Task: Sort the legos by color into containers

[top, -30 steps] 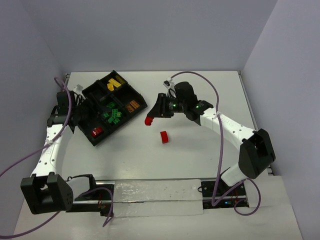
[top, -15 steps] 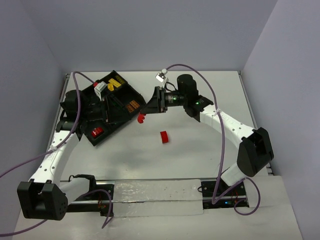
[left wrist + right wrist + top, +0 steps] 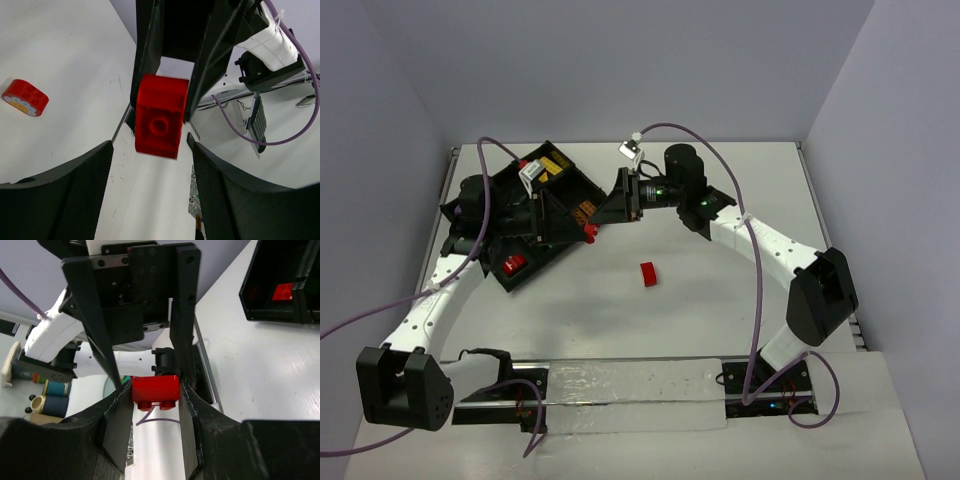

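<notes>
Centre of the left wrist view: red brick (image 3: pixel 161 121) clamped between the fingers of the right gripper (image 3: pixel 155 390). Left gripper (image 3: pixel 150 145) with jaws apart, flanking that brick with a gap on each side. Upper right of the right wrist view: black tray (image 3: pixel 265 315) with another red brick (image 3: pixel 282 291) inside. Rounded red brick (image 3: pixel 647 274) loose on the table (image 3: pixel 720 320), centre of the top view

surface: white table (image 3: pixel 720 290) | on it: black divided tray (image 3: pixel 522 281) — far left | loose: red brick (image 3: pixel 648 273) — centre
</notes>
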{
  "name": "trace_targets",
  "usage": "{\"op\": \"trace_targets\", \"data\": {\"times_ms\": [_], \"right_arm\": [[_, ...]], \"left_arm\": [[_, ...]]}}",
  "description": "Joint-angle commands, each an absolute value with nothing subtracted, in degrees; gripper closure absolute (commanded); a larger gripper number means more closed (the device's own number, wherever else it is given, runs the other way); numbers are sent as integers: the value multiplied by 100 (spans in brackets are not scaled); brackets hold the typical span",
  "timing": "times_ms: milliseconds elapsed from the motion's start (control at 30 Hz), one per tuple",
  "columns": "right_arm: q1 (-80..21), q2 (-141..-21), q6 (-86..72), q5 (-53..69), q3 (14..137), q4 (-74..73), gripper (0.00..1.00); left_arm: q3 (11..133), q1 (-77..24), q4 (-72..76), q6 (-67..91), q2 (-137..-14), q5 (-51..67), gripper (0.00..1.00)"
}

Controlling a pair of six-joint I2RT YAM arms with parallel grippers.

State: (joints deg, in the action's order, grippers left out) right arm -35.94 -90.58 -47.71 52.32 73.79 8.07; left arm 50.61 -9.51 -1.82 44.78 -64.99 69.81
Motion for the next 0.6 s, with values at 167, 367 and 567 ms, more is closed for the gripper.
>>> {"op": "trace_targets", "data": {"times_ms": [167, 367, 567], "right_arm": [[-3850, -9223, -4706, 5388, 7752, 1004, 100], [-3850, -9255, -4757, 5256, 7697, 1037, 100], [-3806, -9308, -4888, 5089, 7647, 1108, 100]], "left_arm": [[5150, -1186, 817, 4957, -6555, 6952, 37], [5080, -1195, 817, 5018, -6570, 6935, 82], [5036, -1195, 736, 5000, -6513, 6899, 100]]}}
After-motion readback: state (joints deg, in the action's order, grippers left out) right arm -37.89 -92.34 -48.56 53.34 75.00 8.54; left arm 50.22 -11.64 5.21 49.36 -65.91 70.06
